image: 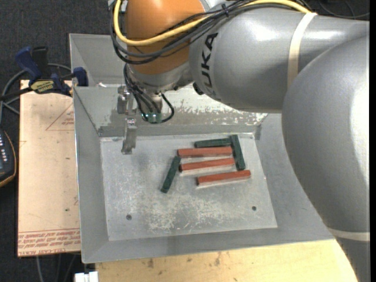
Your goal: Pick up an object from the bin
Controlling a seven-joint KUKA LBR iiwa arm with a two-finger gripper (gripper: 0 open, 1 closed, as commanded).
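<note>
Arm: the silver KUKA arm (264, 57) comes in from the right, and its rounded orange wrist cover (155, 22) hangs over the back-left part of the bin.
Bin: a grey metal bin (176, 216) with sloping walls and a scuffed flat floor.
Gripper: the two-finger gripper (127, 148) points down at the back-left corner of the floor, near the foot of the back wall, over bare metal.
Jaws: it cannot be told whether they are spread or pressed together.
Nearest thing: a slanted dark green bar (170, 174), slim and straight, of unclear material. It lies to the right of the gripper and nearer the front, apart from it.
Other things: three flat red-brown bars with pale edges lie side by side, right of centre. These are the back red-brown bar (205, 152), the middle red-brown bar (207, 165) and the front red-brown bar (223, 178).
Green neighbours: a level dark green bar (212, 143) lies just behind the back red-brown bar. A crosswise dark green bar (237, 153) runs front to back past the right ends of the back and middle ones.
</note>
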